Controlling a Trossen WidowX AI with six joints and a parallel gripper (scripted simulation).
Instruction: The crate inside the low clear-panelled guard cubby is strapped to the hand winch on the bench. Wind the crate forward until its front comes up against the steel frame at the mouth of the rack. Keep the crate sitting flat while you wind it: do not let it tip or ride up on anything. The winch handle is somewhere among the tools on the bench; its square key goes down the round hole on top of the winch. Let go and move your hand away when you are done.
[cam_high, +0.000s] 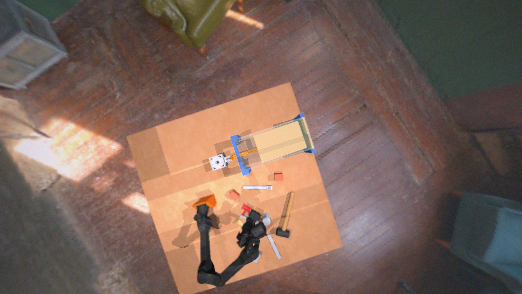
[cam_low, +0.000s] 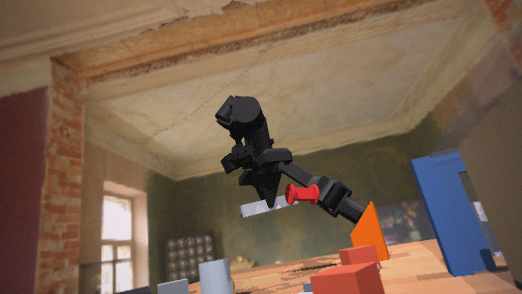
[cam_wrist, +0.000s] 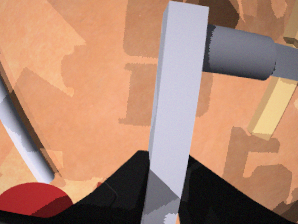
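Note:
The tan crate (cam_high: 282, 141) lies in the clear-panelled cubby, its front short of the blue frame (cam_high: 246, 171) (cam_low: 435, 215). An orange strap (cam_high: 248, 151) runs from it to the white winch (cam_high: 218, 161), whose top hole looks empty. My gripper (cam_low: 271, 205) (cam_wrist: 161, 162) is shut on the winch handle's grey bar (cam_low: 254, 208) (cam_wrist: 177, 80). The handle is held above the bench, slightly tilted in the exterior view. Its red grip (cam_high: 246, 209) (cam_low: 302, 194) (cam_wrist: 35, 200) is at one end; the grey shaft (cam_wrist: 237, 52) with the key sticks out sideways at the other.
Red blocks (cam_high: 278, 176) (cam_low: 347, 281), a silver wrench (cam_high: 256, 188) and a mallet (cam_high: 283, 233) lie on the bench. A grey cylinder (cam_high: 266, 219) (cam_low: 215, 276) and a grey bar (cam_high: 274, 246) are near the arm. An orange panel (cam_high: 206, 201) (cam_low: 371, 234) stands by the arm's base.

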